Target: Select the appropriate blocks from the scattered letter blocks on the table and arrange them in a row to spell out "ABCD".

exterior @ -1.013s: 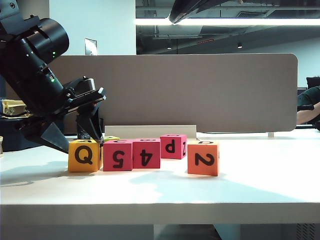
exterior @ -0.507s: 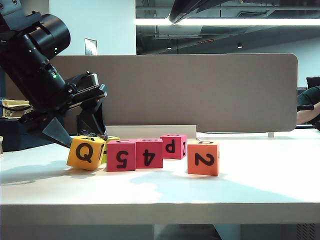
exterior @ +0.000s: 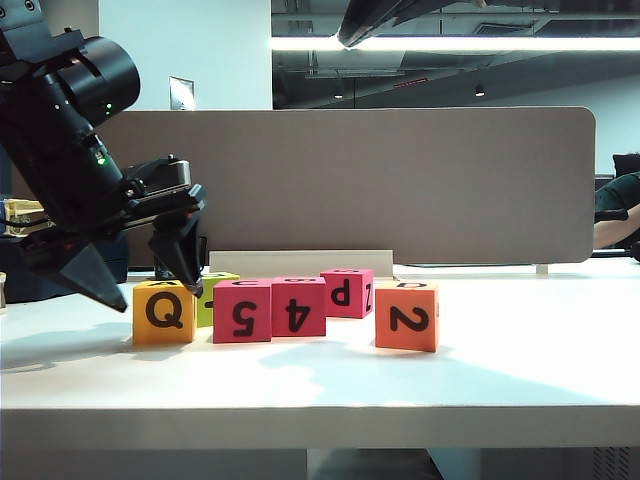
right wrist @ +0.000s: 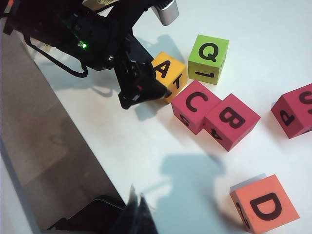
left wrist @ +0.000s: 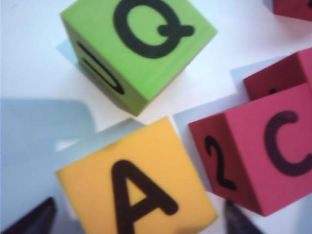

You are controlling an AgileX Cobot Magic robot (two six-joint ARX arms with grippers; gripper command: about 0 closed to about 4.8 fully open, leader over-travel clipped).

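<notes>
The yellow cube [exterior: 164,312] shows Q on its side in the exterior view and A on top [left wrist: 139,195] in the left wrist view. The green cube [left wrist: 139,51], at 12 o'clock from it there, bears Q on top and a rounded letter, perhaps U or D, on its side. The pink cube with 5 [exterior: 241,311] carries C on top [right wrist: 195,105] and 2 on one side [left wrist: 217,163]. The pink cube with 4 [exterior: 296,307] has B on top [right wrist: 232,118]. The rear pink cube [exterior: 347,293] shows P. The orange cube [exterior: 406,317] reads 2 on its side, D on top [right wrist: 264,206].
</notes>
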